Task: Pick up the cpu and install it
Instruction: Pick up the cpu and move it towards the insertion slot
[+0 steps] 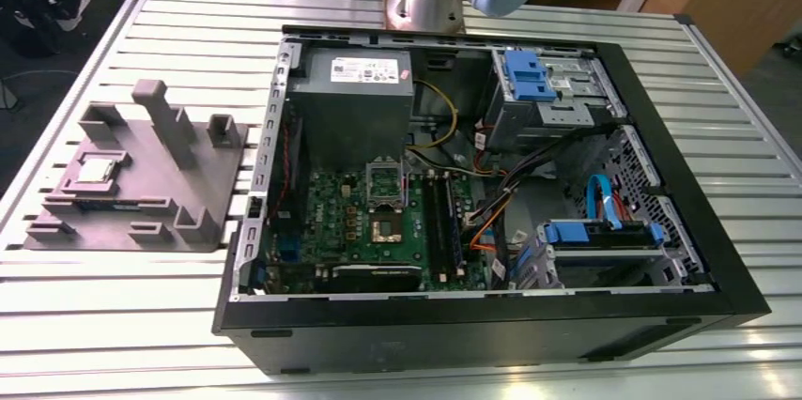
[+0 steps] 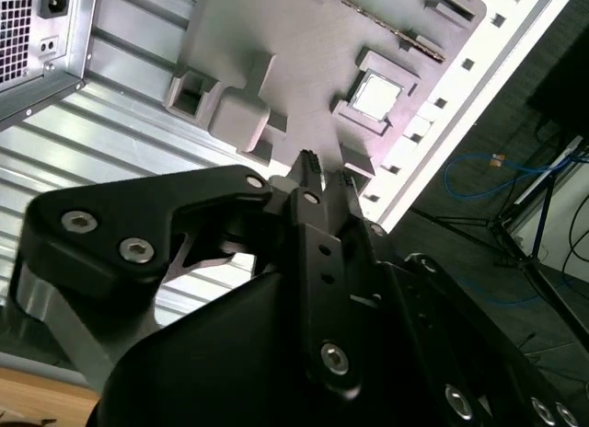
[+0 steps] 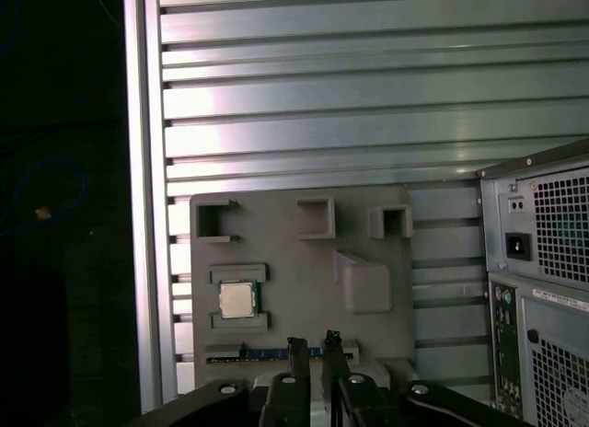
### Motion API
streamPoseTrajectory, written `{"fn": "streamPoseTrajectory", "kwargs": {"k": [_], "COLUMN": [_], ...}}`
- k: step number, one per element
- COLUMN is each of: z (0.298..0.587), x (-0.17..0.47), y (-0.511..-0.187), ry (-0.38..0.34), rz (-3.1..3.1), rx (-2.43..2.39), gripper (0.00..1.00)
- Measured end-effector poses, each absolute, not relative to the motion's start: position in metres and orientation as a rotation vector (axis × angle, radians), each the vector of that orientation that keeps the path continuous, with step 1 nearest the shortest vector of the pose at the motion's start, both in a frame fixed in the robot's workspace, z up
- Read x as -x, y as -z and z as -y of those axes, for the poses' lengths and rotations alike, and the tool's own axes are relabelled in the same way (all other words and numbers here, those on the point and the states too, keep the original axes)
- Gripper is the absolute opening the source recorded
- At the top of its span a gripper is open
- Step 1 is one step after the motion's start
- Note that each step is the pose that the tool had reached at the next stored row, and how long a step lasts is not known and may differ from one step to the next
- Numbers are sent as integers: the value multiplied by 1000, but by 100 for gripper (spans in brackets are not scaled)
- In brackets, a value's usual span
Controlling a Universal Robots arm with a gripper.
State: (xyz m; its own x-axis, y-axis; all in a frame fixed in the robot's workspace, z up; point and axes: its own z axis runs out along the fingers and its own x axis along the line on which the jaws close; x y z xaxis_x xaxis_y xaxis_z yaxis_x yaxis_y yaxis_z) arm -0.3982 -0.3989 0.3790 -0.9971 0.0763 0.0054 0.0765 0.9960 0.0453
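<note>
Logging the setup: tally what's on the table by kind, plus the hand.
cpu: 1
fixture: 1
computer case: 1
hand: 1
Total: 4

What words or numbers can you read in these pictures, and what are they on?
No text is legible anywhere.
On the grey box, a white label: print too small to read.
On the computer case, a white strip: too blurred to read.
On the cpu: no marks legible.
</note>
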Motion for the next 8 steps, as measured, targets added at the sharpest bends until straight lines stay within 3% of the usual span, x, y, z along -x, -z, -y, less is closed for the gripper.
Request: {"fn": "streamPoseTrajectory", "kwargs": {"k": [2, 8], "z": [399, 399], "x": [398, 399], "y": [-379, -379], "ry": [71, 71], "rz": [3135, 3134], "rx": [120, 119], "gripper": [29, 47]}}
